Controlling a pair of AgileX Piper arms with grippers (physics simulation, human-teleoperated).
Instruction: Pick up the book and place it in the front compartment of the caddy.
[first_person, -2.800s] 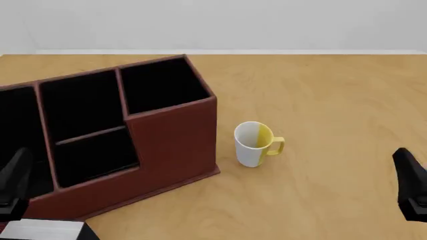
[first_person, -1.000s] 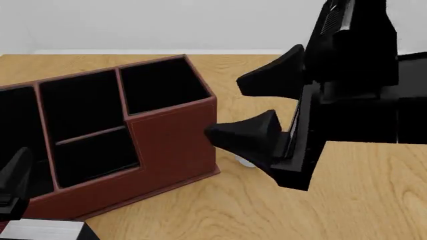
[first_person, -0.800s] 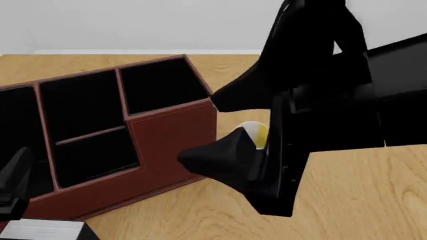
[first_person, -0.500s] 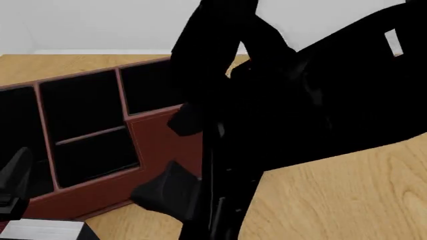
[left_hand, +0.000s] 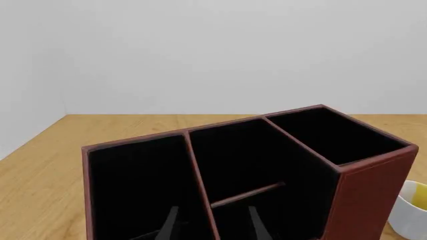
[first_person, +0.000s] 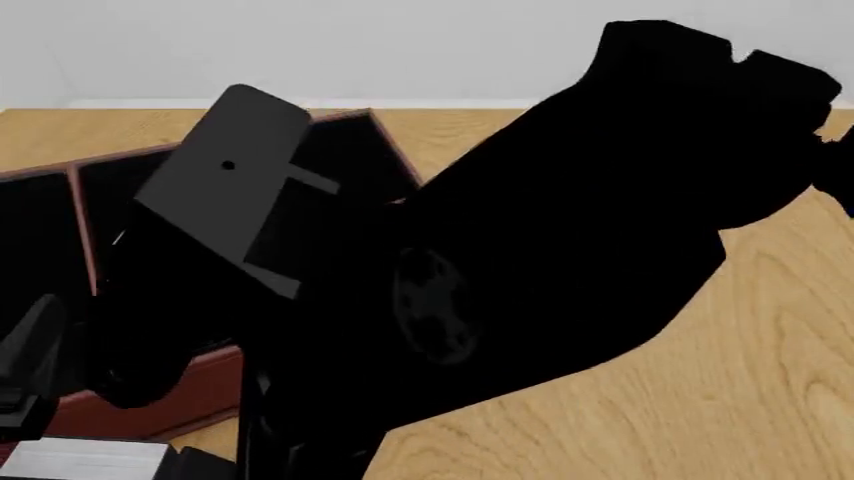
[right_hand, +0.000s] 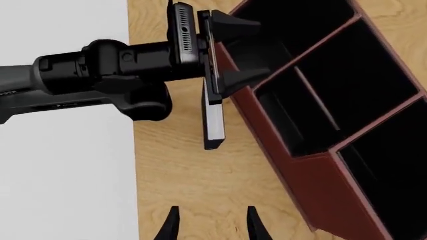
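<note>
The right gripper (right_hand: 209, 226) has its jaws spread with only bare table (right_hand: 180, 170) between them — the book (right_hand: 213, 116) stands on its edge ahead of the fingertips, close beside the caddy (right_hand: 300, 172) and not touching the jaws. The left gripper (left_hand: 211, 225) also has its jaws apart, holding nothing, its tips pointing into the caddy's black compartments. In the front view the right arm (first_person: 534, 270) hides most of the caddy.
</note>
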